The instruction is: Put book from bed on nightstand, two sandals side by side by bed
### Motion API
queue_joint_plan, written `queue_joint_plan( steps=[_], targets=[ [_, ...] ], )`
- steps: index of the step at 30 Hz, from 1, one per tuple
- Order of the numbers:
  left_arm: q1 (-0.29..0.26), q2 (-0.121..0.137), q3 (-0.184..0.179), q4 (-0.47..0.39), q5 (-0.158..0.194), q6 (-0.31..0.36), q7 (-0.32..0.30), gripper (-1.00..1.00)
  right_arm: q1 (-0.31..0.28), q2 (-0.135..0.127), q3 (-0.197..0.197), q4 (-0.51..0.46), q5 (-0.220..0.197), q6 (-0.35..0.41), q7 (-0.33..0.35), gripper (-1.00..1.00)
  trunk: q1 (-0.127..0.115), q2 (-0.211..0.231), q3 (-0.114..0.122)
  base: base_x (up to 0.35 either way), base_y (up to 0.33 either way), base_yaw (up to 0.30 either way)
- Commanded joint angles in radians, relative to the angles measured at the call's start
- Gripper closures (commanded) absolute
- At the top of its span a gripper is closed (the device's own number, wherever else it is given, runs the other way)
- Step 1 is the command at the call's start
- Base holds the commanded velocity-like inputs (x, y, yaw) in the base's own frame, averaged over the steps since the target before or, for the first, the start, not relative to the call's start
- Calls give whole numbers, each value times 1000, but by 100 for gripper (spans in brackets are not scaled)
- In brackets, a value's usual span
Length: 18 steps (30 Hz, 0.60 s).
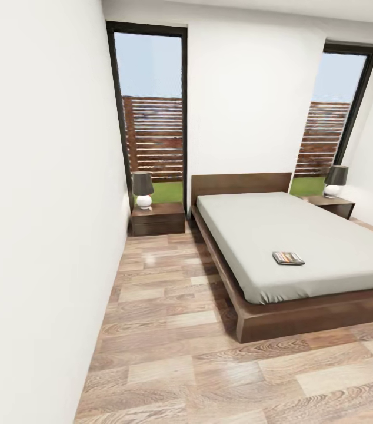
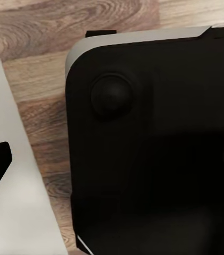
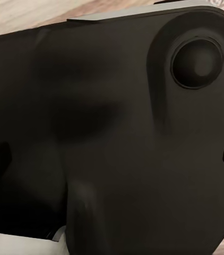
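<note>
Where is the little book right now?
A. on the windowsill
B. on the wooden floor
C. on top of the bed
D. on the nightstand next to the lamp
C. The head view shows the book lying flat on the pale mattress of the bed, toward its foot end, well away from the nightstand by the wall.

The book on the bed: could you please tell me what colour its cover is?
Grey and dark, with an orange band; the book shows best in the head view.
</note>
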Motion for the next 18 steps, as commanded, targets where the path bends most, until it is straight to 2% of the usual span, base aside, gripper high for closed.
queue_joint_plan(
  steps=[1, 8, 18],
  targets=[
    [-1, 0, -1, 1, -1, -3, 0, -100, -1, 0, -6, 1, -1, -4, 1, -100, 0, -1, -1, -1, 60, 0],
    [-1, 1, -1, 2, -1, -3, 0, -100, -1, 0, -6, 1, -1, -4, 1, -100, 0, -1, -1, -1, 104, 0],
    [-1, 0, -1, 1, -1, -4, 0, -100, -1, 0, -6, 1, -1, -4, 1, -100, 0, -1, -1, 0, 36, 0]
  ],
)
